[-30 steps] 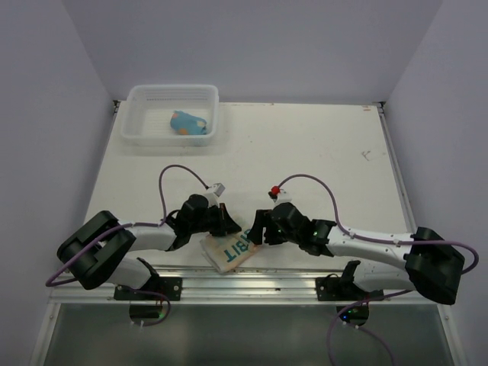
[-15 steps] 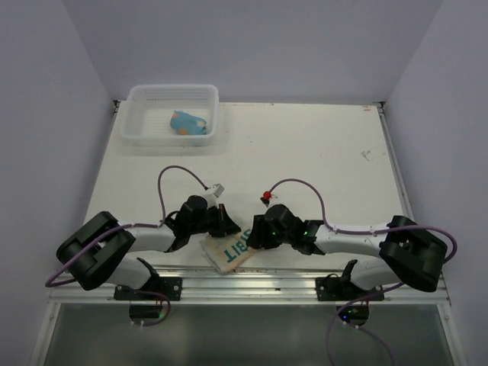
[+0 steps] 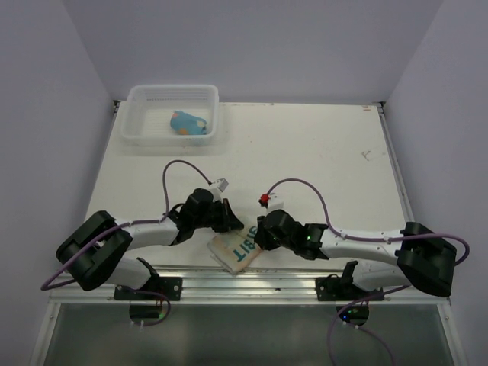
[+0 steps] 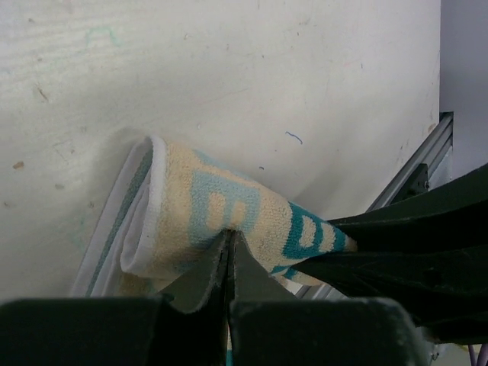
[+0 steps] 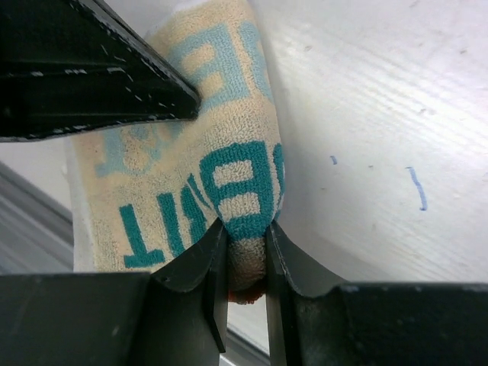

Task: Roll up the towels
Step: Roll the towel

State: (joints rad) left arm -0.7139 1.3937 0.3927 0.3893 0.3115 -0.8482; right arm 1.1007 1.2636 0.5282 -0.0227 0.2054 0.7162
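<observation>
White bench [image 3: 320, 152] boxed in by pale lilac walls, with the cream towel [image 3: 238, 249] lying at its near edge, just beside the aluminium rail [image 3: 252, 274]. A second ago the right gripper [image 5: 245, 255] stood beside the cloth with its jaws wide. It has since narrowed them onto the towel's right-hand fold, and its wrist view shows that fold squeezed between the jaws. The left gripper [image 4: 229, 263] stays clenched on the opposite side, empty, with its fingertips resting against the same towel. The towel has slid slightly to the right. Only the right side now looks held, which I judge to be the setup for turning the cloth over into a roll. The blue towel [image 3: 188, 123] sits bunched in the white basket [image 3: 137, 136] at the far left corner, well apart. Room is tight toward the rail, while open surface stretches toward the middle and far right, so rolling is better worked away from the edge
</observation>
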